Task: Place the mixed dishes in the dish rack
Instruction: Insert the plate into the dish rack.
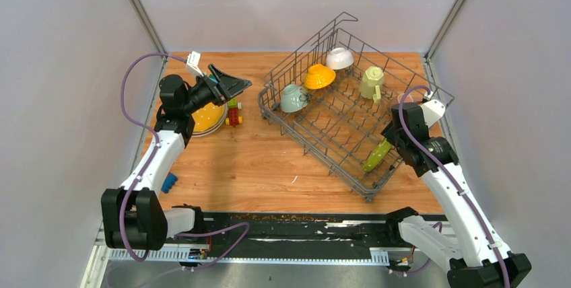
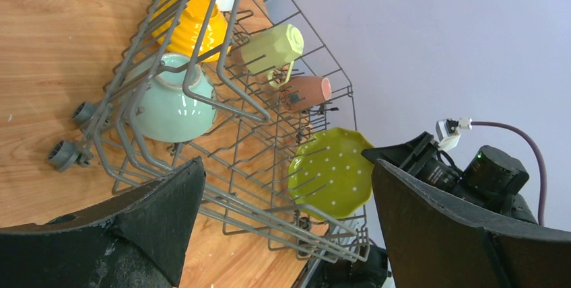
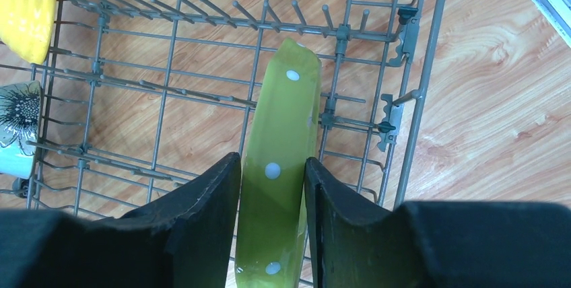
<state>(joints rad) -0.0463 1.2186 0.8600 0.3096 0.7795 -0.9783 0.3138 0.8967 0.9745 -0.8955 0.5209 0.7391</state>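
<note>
The lime-green white-dotted plate (image 3: pixel 283 106) stands on edge between the tines at the near right end of the dish rack (image 1: pixel 316 147). My right gripper (image 3: pixel 271 163) is part open around its rim, one finger on each face. In the top view that gripper (image 1: pixel 390 141) sits just above the plate (image 1: pixel 376 157). Inside the rack lie a white bowl (image 1: pixel 340 58), a yellow bowl (image 1: pixel 319 76), a teal mug (image 1: pixel 293 97) and a pale-green mug (image 1: pixel 372 83). A pink mug (image 2: pixel 306 91) lies to the right of them. My left gripper (image 1: pixel 229 86) hangs open and empty above a stack of plates (image 1: pixel 209 118).
Small toy blocks (image 1: pixel 233 112) lie beside the plate stack, between it and the rack's left corner. A blue block (image 1: pixel 169 182) lies near the left arm's base. The walls of the cell stand close on both sides.
</note>
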